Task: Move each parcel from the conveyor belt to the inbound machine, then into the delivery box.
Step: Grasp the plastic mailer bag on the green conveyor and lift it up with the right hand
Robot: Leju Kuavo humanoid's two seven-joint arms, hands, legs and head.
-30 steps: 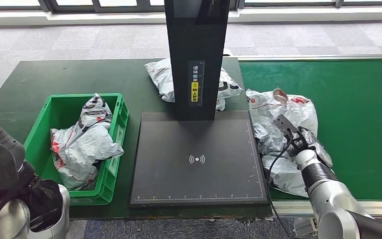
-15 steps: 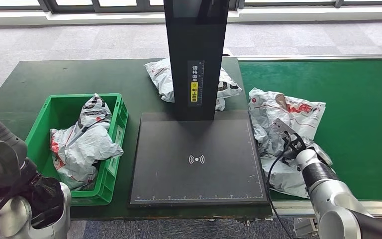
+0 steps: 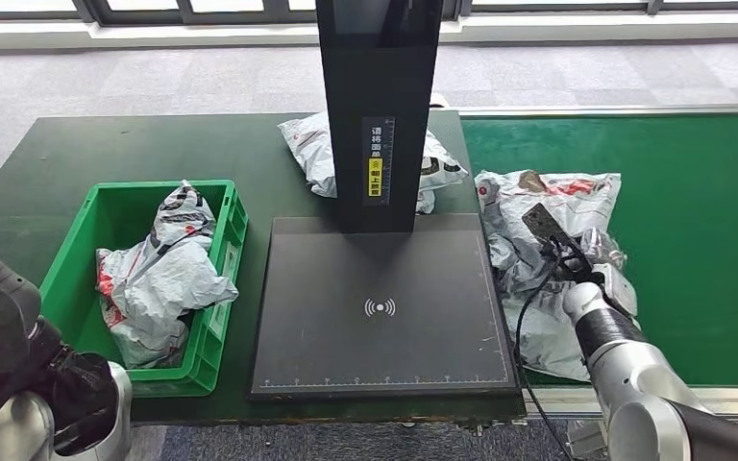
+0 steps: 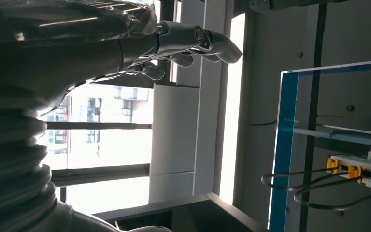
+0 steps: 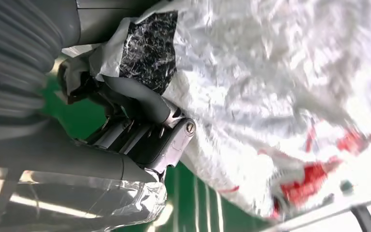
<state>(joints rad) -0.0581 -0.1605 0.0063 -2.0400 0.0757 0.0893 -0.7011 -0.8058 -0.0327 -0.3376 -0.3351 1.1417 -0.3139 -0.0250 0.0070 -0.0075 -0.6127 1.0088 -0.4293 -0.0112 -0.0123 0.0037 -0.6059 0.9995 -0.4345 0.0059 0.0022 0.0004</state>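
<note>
A crumpled grey-white parcel [image 3: 541, 206] with red print lies on the green conveyor belt [image 3: 701, 230], just right of the inbound machine's black scan plate [image 3: 381, 307]. My right hand [image 3: 588, 272] lies on the parcel, and in the right wrist view its fingers [image 5: 142, 104] curl into the parcel's film [image 5: 270, 82] and grip a fold. My left hand [image 4: 183, 43] hangs low at the left, fingers apart, holding nothing. The green delivery box [image 3: 77, 240] at the left holds parcels [image 3: 165, 274].
The machine's black column [image 3: 380, 106] rises behind the scan plate. Another parcel [image 3: 312, 149] lies on the dark table behind that column. A black cable [image 3: 521, 322] loops beside my right wrist.
My right hand has shifted slightly toward the far side, and the parcel's upper part has been pulled and reshaped under it. My left arm has sunk a little lower.
</note>
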